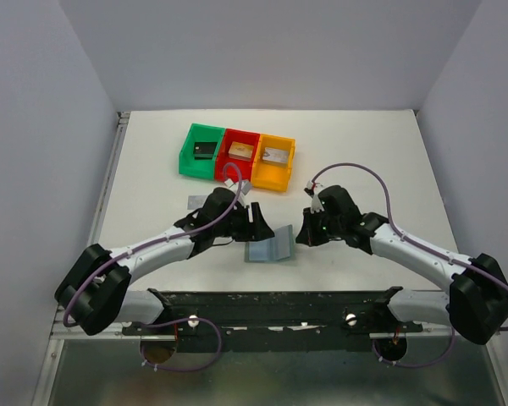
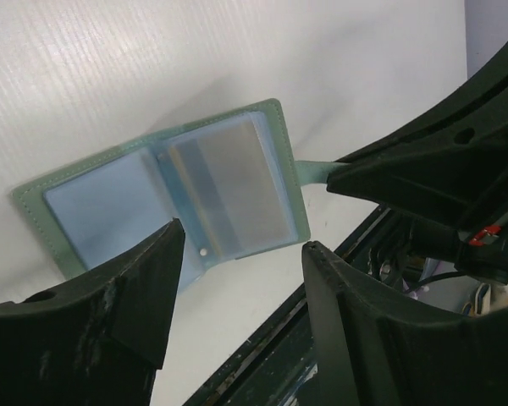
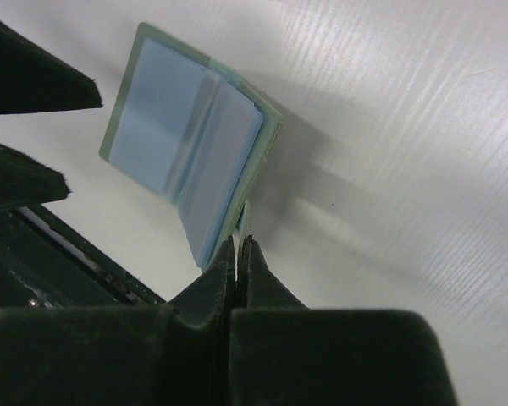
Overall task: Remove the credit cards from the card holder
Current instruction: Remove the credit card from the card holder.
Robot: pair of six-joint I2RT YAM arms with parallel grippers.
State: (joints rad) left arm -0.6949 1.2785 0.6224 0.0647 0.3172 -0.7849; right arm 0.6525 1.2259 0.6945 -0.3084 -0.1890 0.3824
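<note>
The card holder (image 1: 268,248) lies open on the table, pale blue pockets up, its right half tilted upward. In the left wrist view (image 2: 165,199) a silvery-grey credit card (image 2: 229,186) shows inside its right pocket. My right gripper (image 1: 301,232) is shut on the holder's side tab (image 2: 311,170), as seen in the right wrist view (image 3: 240,242). My left gripper (image 1: 256,222) is open and empty, above the holder's back edge. A flat grey card (image 1: 198,200) lies on the table behind the left arm.
Green (image 1: 189,157), red (image 1: 225,161) and orange (image 1: 271,178) bins stand in a row at the back, each with a small block inside. The black base rail (image 1: 271,303) runs just in front of the holder.
</note>
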